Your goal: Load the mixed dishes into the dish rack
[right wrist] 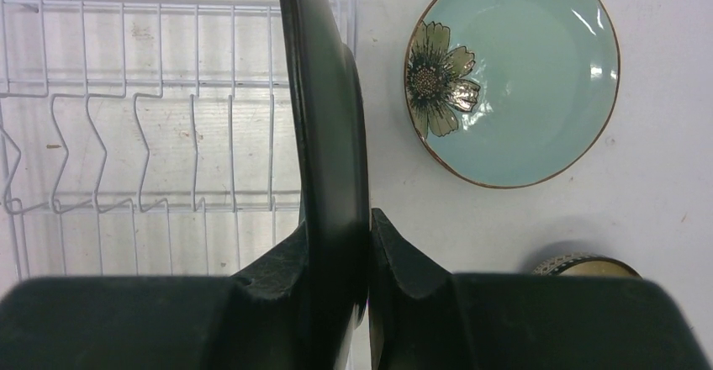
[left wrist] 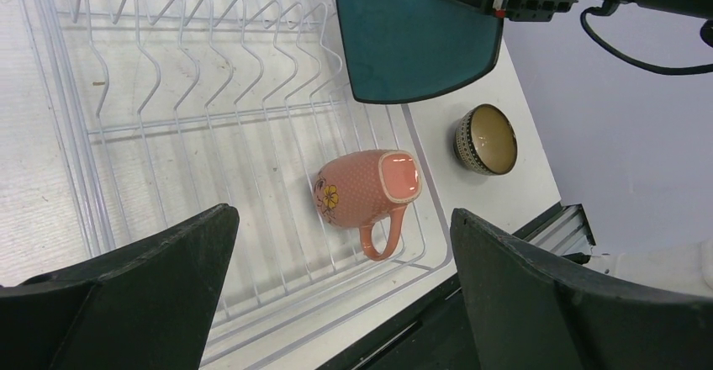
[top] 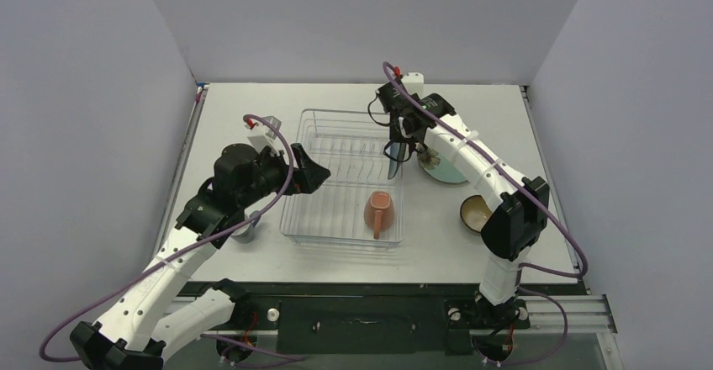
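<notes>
Right pincer (right wrist: 338, 223) holds the dark teal plate (right wrist: 324, 92) on edge above the dish rack's (right wrist: 198, 84) side; next, lower it between two prongs (left wrist: 210, 59).

The plate-slot prongs (top: 349, 147) in the far half of the dish rack (top: 336, 240) hold nothing, and the near-left floor is open. The salmon-orange mug (top: 378, 212) stands upside down in the near-right corner. The dark teal squarish plate (top: 393, 161), clamped edge-down in the right gripper (top: 397, 137), hangs over the far right rim. The pale teal round plate (top: 451, 173) and brown bowl (top: 473, 212) occupy the table beside that rim, and the left gripper (top: 322, 174), jaws spread, hovers over the left wall.
</notes>
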Action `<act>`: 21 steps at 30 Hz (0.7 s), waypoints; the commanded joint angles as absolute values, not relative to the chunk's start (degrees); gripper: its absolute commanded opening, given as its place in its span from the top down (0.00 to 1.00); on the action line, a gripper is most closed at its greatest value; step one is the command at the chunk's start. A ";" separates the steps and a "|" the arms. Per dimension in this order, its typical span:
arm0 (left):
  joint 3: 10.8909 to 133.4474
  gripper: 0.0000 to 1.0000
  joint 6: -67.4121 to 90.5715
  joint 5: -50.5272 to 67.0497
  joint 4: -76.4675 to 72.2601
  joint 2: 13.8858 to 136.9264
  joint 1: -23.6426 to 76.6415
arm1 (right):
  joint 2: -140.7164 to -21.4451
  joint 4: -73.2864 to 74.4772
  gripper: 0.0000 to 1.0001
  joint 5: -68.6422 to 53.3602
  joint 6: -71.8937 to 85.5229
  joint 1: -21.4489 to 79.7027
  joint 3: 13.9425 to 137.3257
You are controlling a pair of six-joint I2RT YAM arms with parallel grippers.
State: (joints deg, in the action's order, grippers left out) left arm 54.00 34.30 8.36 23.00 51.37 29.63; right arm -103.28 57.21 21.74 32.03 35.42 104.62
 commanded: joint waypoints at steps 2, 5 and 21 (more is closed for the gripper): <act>55.62 0.03 32.04 7.49 22.86 50.07 29.44 | -103.37 52.28 1.00 24.18 31.49 36.17 108.94; 55.75 0.03 31.86 7.62 22.93 49.93 29.42 | -104.16 52.02 1.00 23.01 31.53 36.23 108.82; 55.27 0.03 32.70 9.67 22.08 50.00 29.44 | -106.75 51.63 1.00 18.37 31.96 36.30 106.46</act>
